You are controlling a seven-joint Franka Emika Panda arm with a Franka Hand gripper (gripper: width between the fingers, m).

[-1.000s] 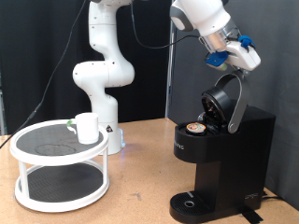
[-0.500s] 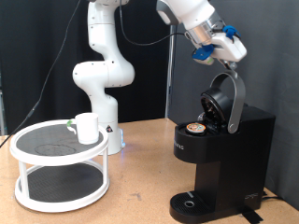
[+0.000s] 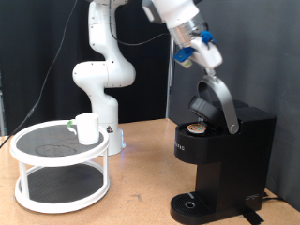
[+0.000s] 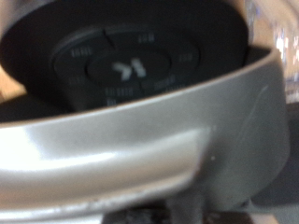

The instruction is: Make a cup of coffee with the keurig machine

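Note:
The keurig machine [image 3: 225,155] stands at the exterior view's right, its hinged lid [image 3: 208,101] half lowered over a pod [image 3: 195,128] with a brown top in the chamber. My gripper [image 3: 199,58] with blue patches is above the lid's upper end and touches its silver handle; its fingers look shut and hold nothing. The wrist view shows the lid's black button panel [image 4: 121,65] and silver band [image 4: 140,154] very close. The white cup [image 3: 87,127] stands upright on the round white rack [image 3: 28,150] at the left, far from the gripper.
The rack has two tiers. The arm's white base [image 3: 101,80] stands behind it. The machine's round drip base [image 3: 192,203] carries nothing. The wooden table [image 3: 136,202] runs between rack and machine.
My gripper has moved left, and the lid has swung from nearly upright to about half shut. The cup and pod have not moved.

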